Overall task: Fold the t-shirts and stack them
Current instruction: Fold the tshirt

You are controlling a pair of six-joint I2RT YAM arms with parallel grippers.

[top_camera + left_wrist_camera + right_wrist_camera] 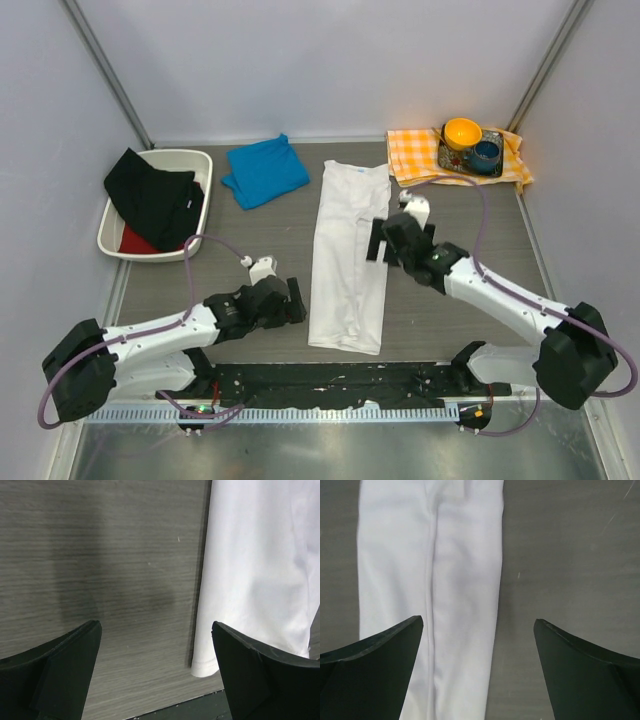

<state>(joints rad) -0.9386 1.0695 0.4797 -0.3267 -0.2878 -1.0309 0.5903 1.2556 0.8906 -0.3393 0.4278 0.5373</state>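
Note:
The white t-shirt lies folded into a long narrow strip down the middle of the table. The blue t-shirt lies folded at the back, left of the white one. My left gripper is open and empty, just left of the strip's near end. In the left wrist view the white shirt's near corner shows to the right. My right gripper is open and empty over the strip's right edge, near its middle. In the right wrist view the white strip runs under my left finger.
A white bin with black and red clothes stands at the back left. An orange-and-white checked cloth at the back right carries a tray with an orange bowl and a blue cup. A black strip runs along the near edge.

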